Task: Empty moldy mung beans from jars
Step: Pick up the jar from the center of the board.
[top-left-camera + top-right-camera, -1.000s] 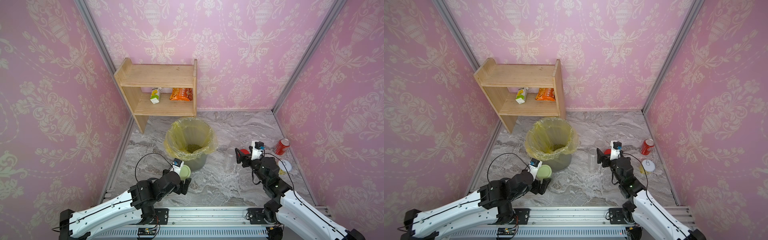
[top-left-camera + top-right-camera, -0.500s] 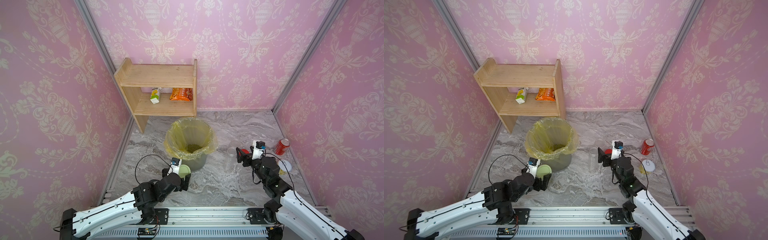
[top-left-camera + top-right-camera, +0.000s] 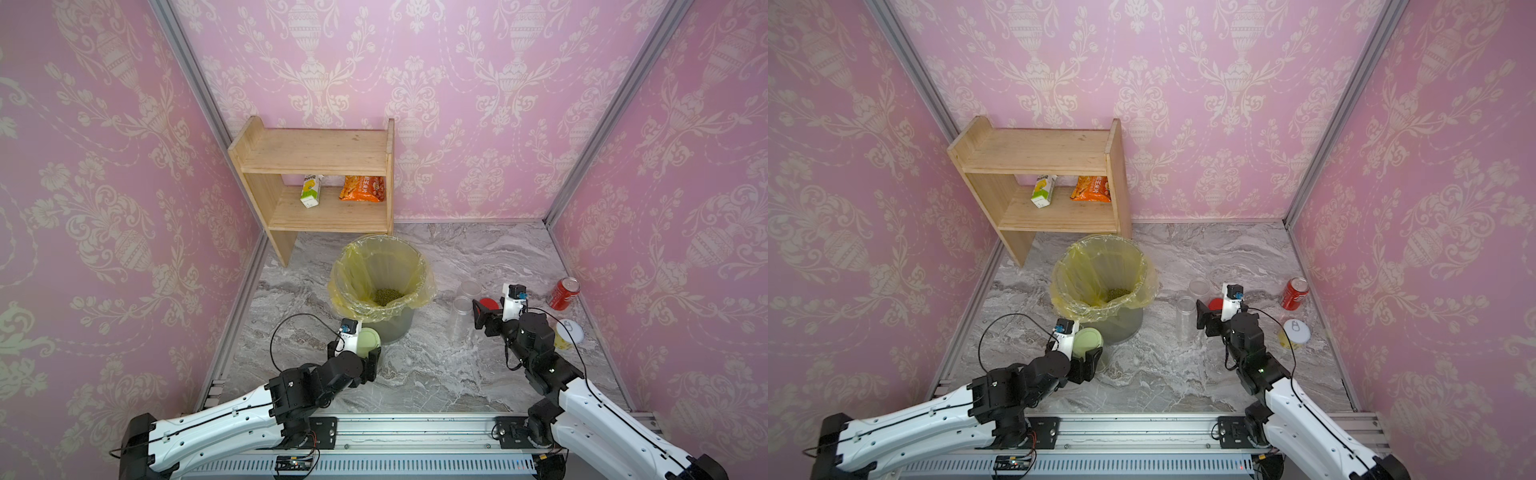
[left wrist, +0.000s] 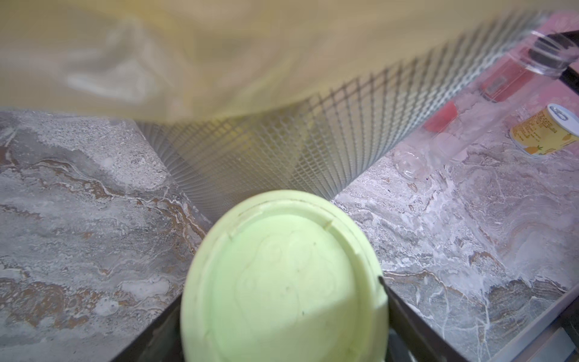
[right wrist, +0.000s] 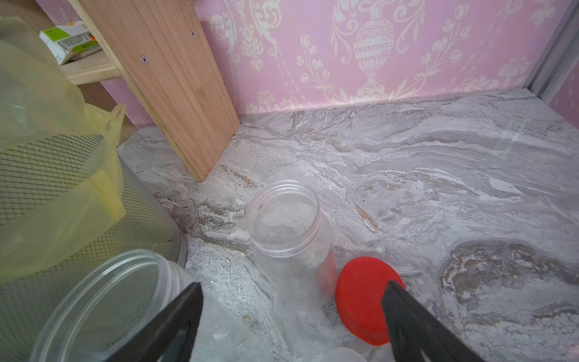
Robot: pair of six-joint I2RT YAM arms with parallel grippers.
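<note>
A jar with a pale-green lid (image 3: 368,340) stands just in front of the mesh bin. My left gripper (image 3: 365,354) is closing on it, a finger on either side of the lid (image 4: 282,275). The mung beans (image 3: 387,296) lie as a dull green heap at the bottom of the bin's yellow bag. Two clear jars (image 3: 469,287) (image 3: 460,308) stand open and look empty to the right of the bin, with a red lid (image 3: 491,303) lying beside them. My right gripper (image 5: 293,285) hangs open over the nearer jar (image 5: 109,297) and the red lid (image 5: 363,297), holding nothing.
The mesh bin (image 3: 395,328) with its yellow liner stands mid-floor. A red soda can (image 3: 564,293) and a yellow tin (image 3: 568,332) sit by the right wall. A wooden shelf (image 3: 316,166) at the back left holds a carton and a snack bag.
My left gripper's jaws have begun to close on the pale-green lid, and the arm has sunk a little. The right arm has hardly moved.
</note>
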